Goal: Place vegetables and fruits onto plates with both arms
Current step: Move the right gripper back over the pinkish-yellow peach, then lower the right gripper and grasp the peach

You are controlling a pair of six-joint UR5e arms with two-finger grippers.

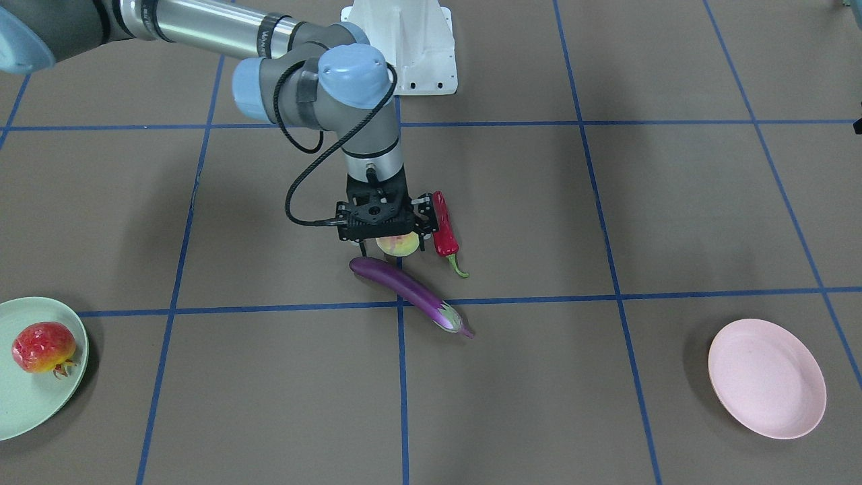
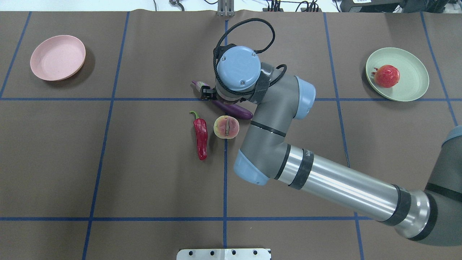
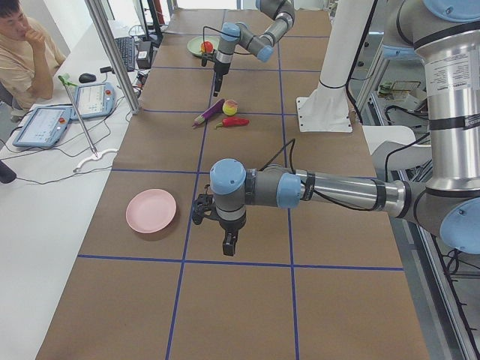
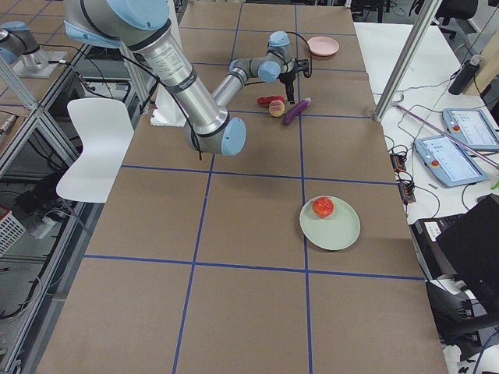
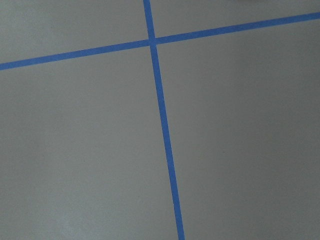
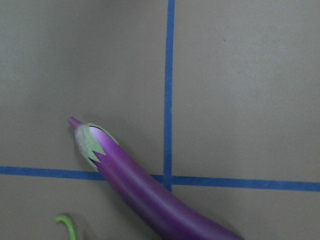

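From the front-facing camera, the right gripper [image 1: 392,241] is hanging on its silver-grey tubular right arm [image 1: 202,30] over the middle cluster. Its black fingers are standing apart, with nothing between them. Showing under them is the round pink-yellow peach [image 1: 399,248]. The wrinkled red chili [image 1: 444,232] is lying just beside it. The slim, glossy purple eggplant [image 1: 404,286] is slanting across a blue tape [image 1: 539,298] line on the matte brown table [image 1: 606,404]. The bumpy red-and-yellow pomegranate [image 1: 42,347] is sitting in the shallow pale green plate [image 1: 27,411]. The pale pink plate [image 1: 766,378] is lying well apart from them.

From overhead, the wrist's light-blue cap is covering the eggplant's middle. The creased peach [image 2: 226,126] is resting between the chili [image 2: 200,135] and the eggplant's blunt end.

In the left side view, the left gripper [image 3: 229,244] is pointing down near the pink plate [image 3: 151,211]. Whether its fingers are apart or together cannot be told from here. A person [image 3: 22,52] is sitting at the side bench.

In the right side view, the pomegranate is lying on the round green plate [image 4: 335,230].

The left wrist camera is showing only smooth brown surface and crossing tape.

The right wrist camera is looking down on the eggplant's pale green-edged calyx and the chili's curled green stem.
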